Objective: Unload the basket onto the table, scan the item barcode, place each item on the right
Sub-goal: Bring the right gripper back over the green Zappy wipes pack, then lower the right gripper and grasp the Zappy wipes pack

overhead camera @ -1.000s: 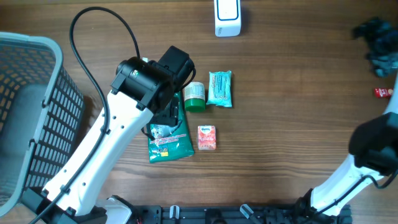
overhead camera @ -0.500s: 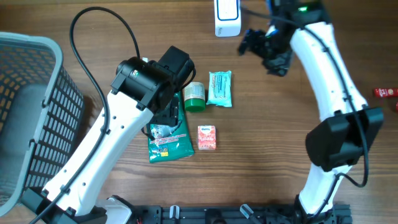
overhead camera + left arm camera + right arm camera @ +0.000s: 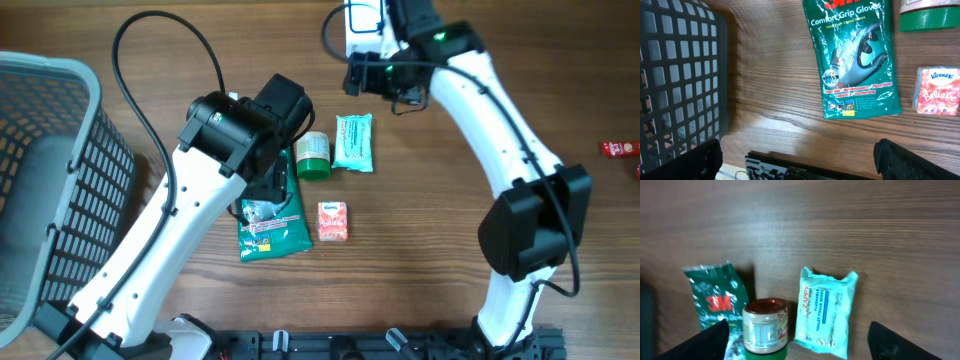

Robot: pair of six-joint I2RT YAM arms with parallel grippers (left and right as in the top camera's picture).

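Note:
Four items lie mid-table: a green 3M glove pack (image 3: 272, 228) (image 3: 856, 55) (image 3: 715, 300), a green-lidded jar (image 3: 312, 155) (image 3: 765, 327), a teal wipes pack (image 3: 354, 142) (image 3: 826, 312) and a small pink tissue pack (image 3: 332, 221) (image 3: 937, 91). The white scanner (image 3: 362, 35) stands at the far edge, partly behind my right arm. My right gripper (image 3: 380, 80) (image 3: 802, 345) hangs open above the table, just beyond the wipes and jar, holding nothing. My left gripper (image 3: 800, 165) is open and empty, over the near end of the glove pack.
A grey mesh basket (image 3: 60, 180) (image 3: 680, 75) fills the left side. A small red item (image 3: 617, 148) lies at the right edge. The left arm's black cable (image 3: 160, 40) loops over the far left of the table.
My right arm has swung from the right edge across to the far middle, beside the scanner and above the wipes. The left arm and the items have not moved.

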